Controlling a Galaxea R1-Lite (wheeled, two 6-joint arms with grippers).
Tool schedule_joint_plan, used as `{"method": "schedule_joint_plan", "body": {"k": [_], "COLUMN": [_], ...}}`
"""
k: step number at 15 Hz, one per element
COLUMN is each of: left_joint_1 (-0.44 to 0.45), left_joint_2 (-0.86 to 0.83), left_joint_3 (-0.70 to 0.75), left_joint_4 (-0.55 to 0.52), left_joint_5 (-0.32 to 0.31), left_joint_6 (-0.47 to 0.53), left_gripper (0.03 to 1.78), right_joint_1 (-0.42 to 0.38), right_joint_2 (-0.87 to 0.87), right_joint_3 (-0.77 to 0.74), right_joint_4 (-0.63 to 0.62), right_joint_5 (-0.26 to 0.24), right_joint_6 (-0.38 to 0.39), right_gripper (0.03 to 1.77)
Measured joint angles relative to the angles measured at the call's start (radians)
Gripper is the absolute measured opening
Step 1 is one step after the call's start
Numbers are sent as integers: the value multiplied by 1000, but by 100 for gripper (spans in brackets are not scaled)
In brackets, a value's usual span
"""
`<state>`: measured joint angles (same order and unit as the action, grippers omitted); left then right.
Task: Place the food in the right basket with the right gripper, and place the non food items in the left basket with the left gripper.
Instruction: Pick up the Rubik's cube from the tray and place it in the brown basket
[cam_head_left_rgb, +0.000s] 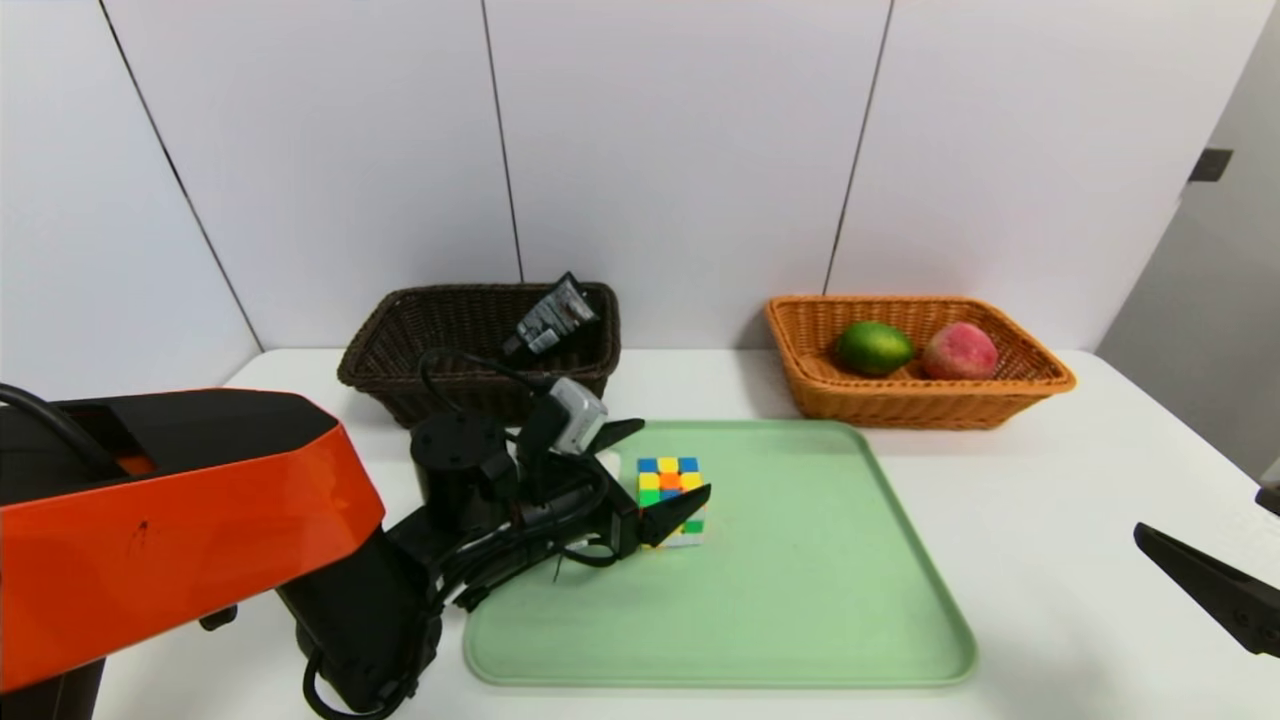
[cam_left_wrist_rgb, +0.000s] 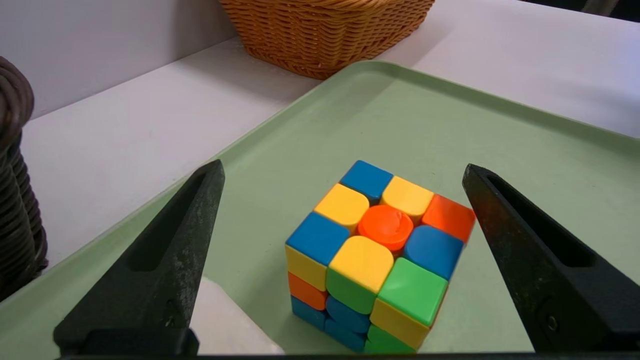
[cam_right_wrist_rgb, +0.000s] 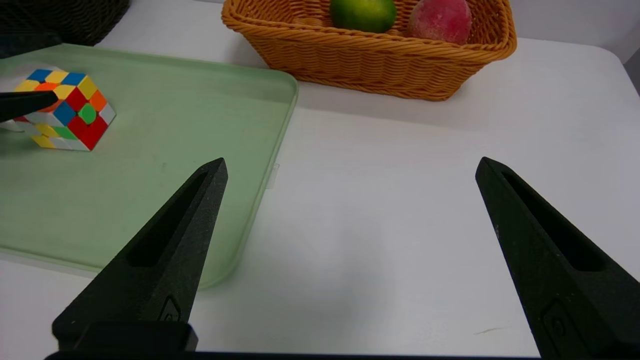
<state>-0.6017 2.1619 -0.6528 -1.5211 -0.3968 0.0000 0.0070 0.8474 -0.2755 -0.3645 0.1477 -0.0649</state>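
Around the puzzle cube (cam_head_left_rgb: 670, 500) on the green tray (cam_head_left_rgb: 800, 600) is the left hand (cam_head_left_rgb: 655, 470). Its two black fingers (cam_left_wrist_rgb: 165, 260) are wide open, one on each side, not touching the cube yet. I think the step now is getting ready to grab. Next the hand should slide a bit closer and squeeze the flat sides, then carry the cube to the dark basket (cam_head_left_rgb: 400, 350) at 11 o'clock. At 2 o'clock the orange basket (cam_head_left_rgb: 830, 390) already has a lime (cam_head_left_rgb: 873, 347) and a peach (cam_head_left_rgb: 960, 350). Off at 4 o'clock, over the counter (cam_head_left_rgb: 1080, 520), the right hand (cam_right_wrist_rgb: 350, 170) waits, open and empty.
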Motion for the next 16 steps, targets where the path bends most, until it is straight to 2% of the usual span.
{"method": "schedule_joint_plan", "body": {"k": [8,16], "left_joint_1": [-1,-1], "left_joint_2": [-10,24], "left_joint_3": [17,16], "left_joint_4": [0,0], "left_joint_5": [-39,-48], "left_joint_6": [-9,-11], "left_gripper": [169,169], "right_joint_1": [0,0], "right_joint_2": [8,12], "right_joint_3": [2,2], "right_joint_4": [10,11], "right_joint_5": [28,36], "right_joint_6": [1,6], "right_gripper": [171,171]}}
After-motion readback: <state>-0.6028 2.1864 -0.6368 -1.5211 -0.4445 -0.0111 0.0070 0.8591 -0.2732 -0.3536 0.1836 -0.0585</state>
